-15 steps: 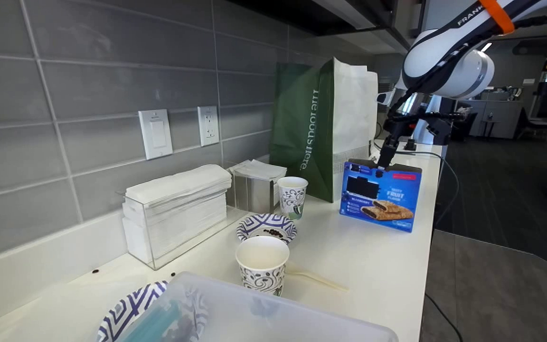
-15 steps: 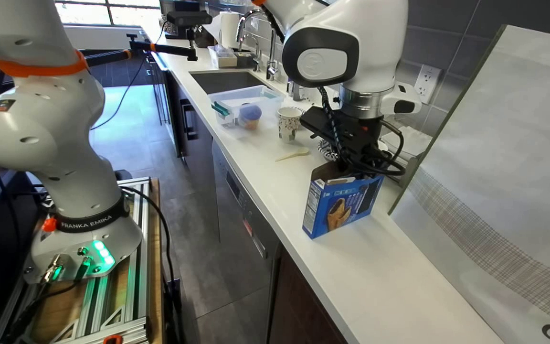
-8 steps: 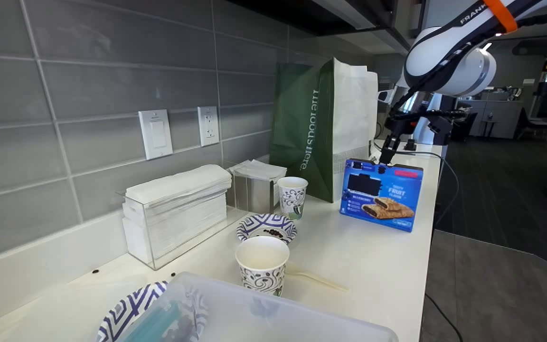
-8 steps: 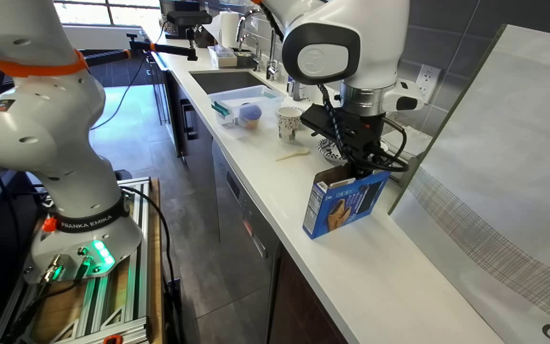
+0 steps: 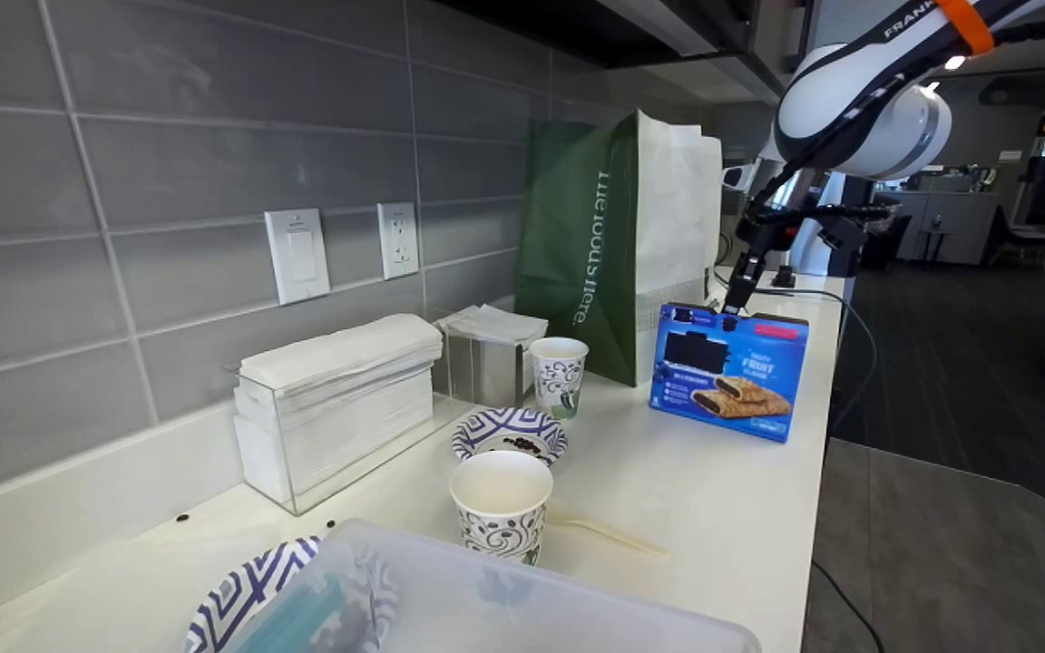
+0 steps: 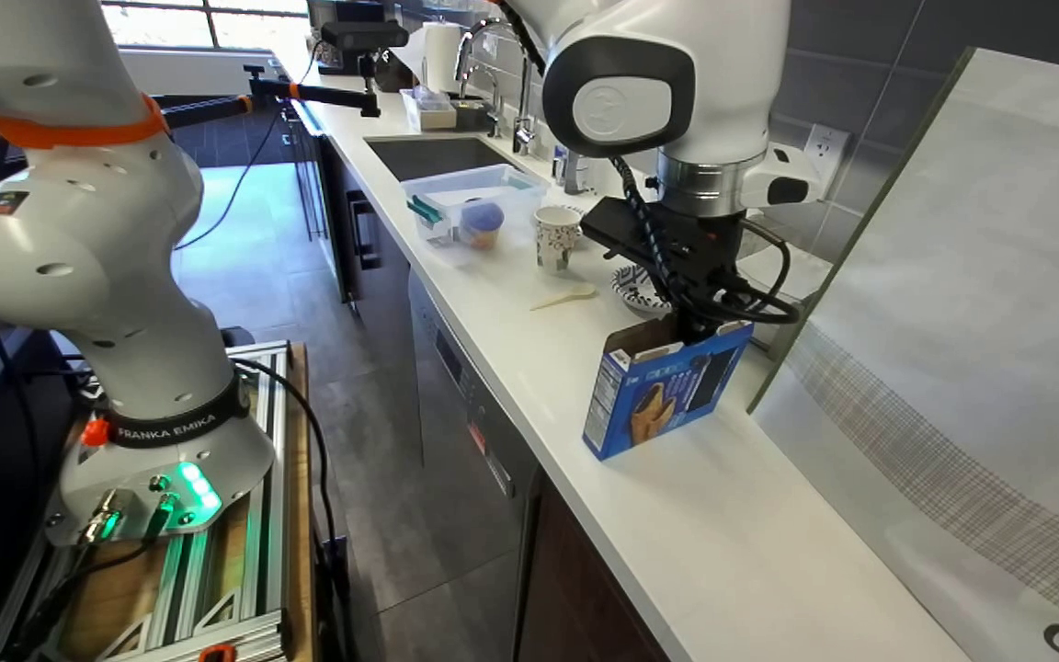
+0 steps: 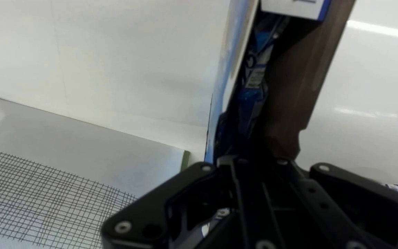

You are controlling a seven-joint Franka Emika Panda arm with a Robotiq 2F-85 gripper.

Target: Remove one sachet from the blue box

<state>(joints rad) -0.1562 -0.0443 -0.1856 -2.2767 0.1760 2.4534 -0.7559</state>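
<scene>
By my read the step in hand was the grab itself: the fingers (image 5: pixel 741 287) were down at the open top of the blue box (image 5: pixel 729 372), which stood upright on the bench (image 5: pixel 713 517), and their tips were lost in the dark inside it. They were nearly closed, but I couldn't tell whether they had hold of anything, because the ends just didn't show in any of the 3 views. The sachet (image 7: pixel 252 96) was inside the box: the wrist view showed its shiny blue wrapping down in there, close along 1 of the box's long walls. No clue how many were packed in, but none showed above the box's rim, so I'd call the removal not yet done. Next move, IMO, called for getting exactly 1 sachet squarely between the fingers, pinching it, then drawing straight up until it cleared the rim. Main worry: the box looked like light card, so a pinch that caught its wall, or wrapping that snagged on the way out, would probably drag or tip the whole thing. I'd also have minded the green paper bag (image 5: pixel 577 263) standing near the box (couldn't tell if they touched), so going straight up seemed way safer to me than any sideways swing.
</scene>
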